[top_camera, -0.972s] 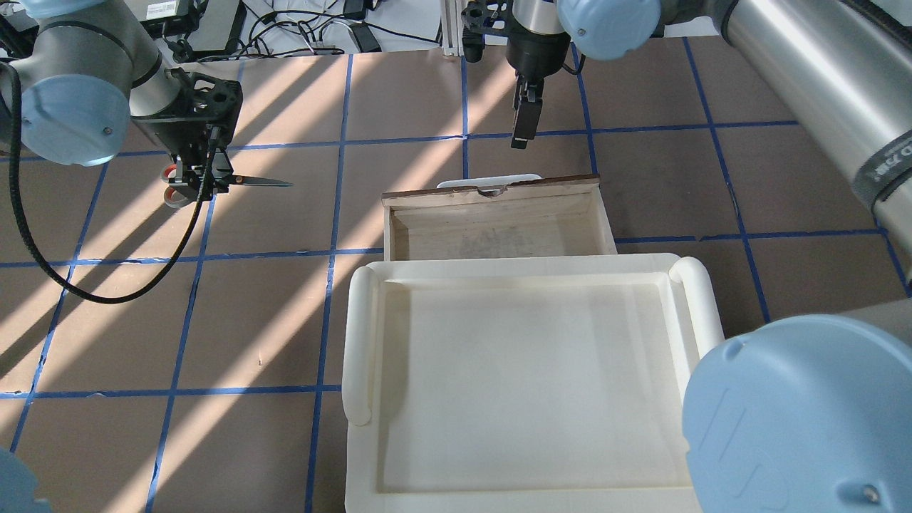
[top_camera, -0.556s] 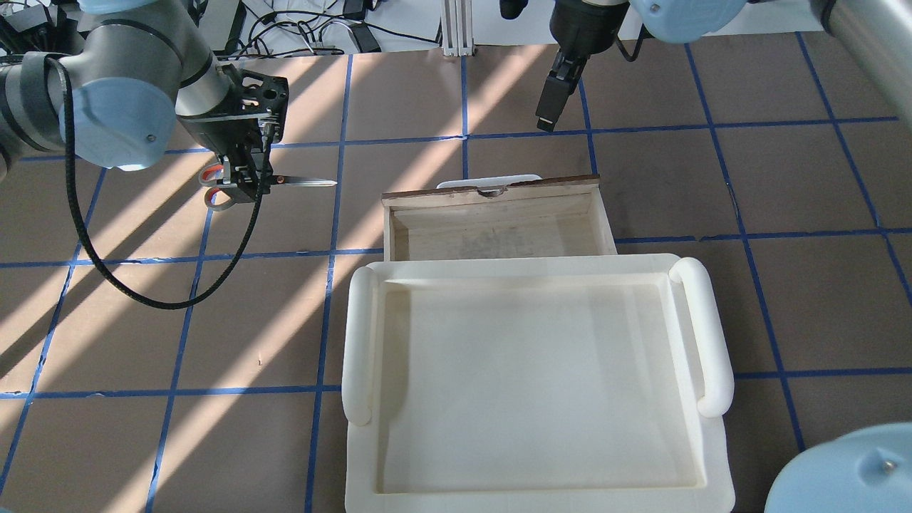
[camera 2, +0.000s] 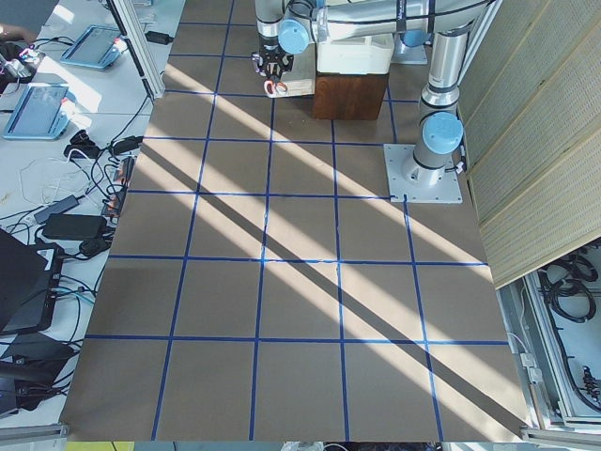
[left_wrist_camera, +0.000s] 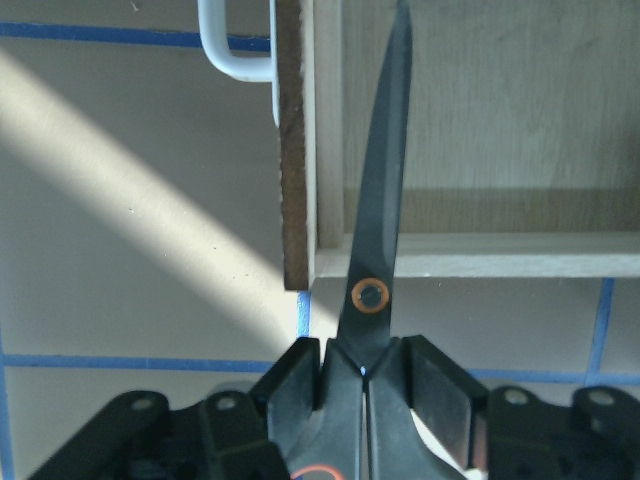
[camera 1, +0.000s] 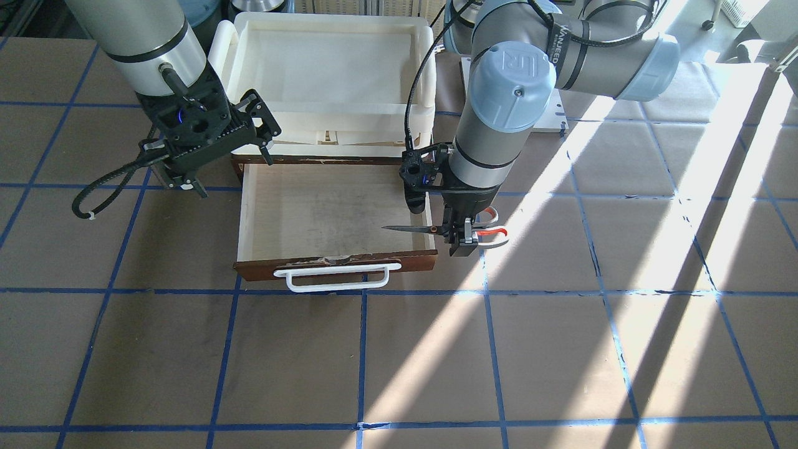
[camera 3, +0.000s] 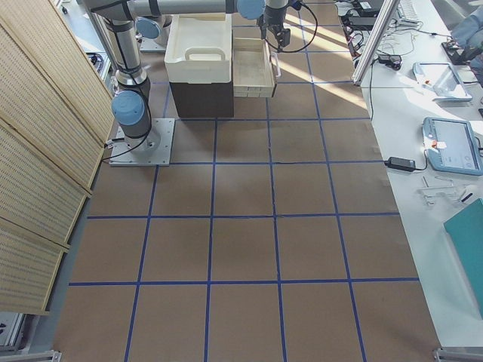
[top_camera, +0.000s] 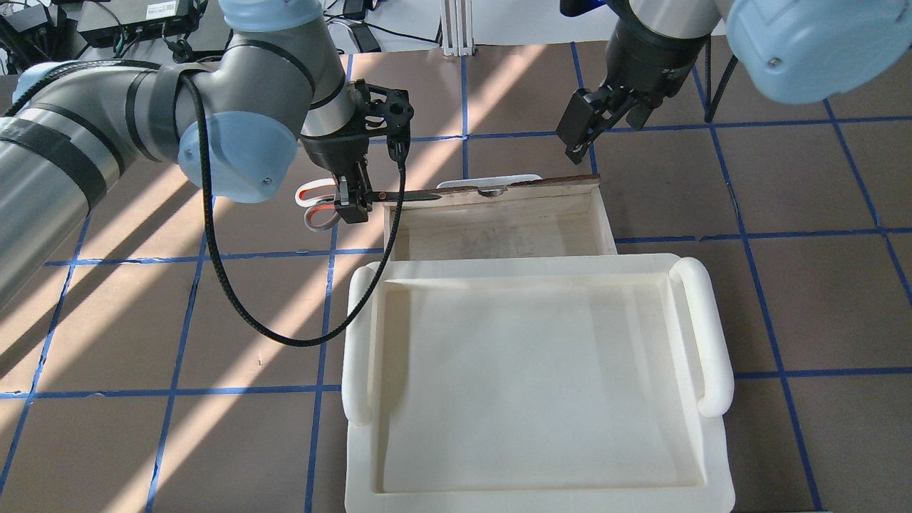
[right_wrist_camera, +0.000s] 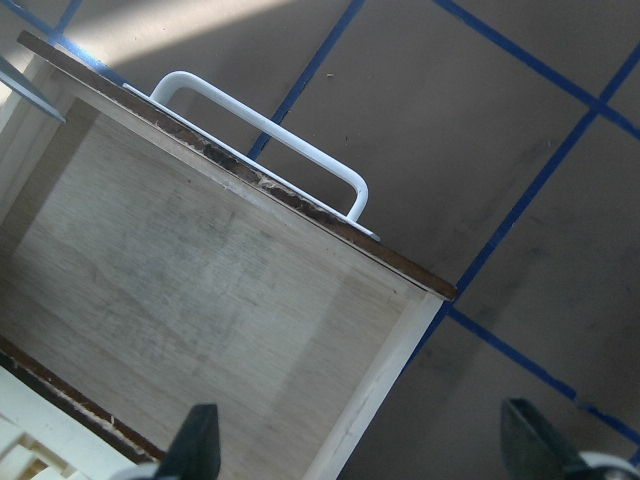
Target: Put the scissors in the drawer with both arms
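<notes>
Left pincer is narrow, clamped on the scissors just behind the pivot, with the handle loops outboard. The scissors are held level above the bench, blades shut. The tip crosses the left wall of the drawer near its front; the loops are not yet over it.

Judgement: light, rigid, smooth steel, liable to swivel between two pads. The neck by the pivot is the sound hold. The tip is sharp; nothing fragile.

Right pincer is wide and empty, hovering near the drawer's right side.
</notes>
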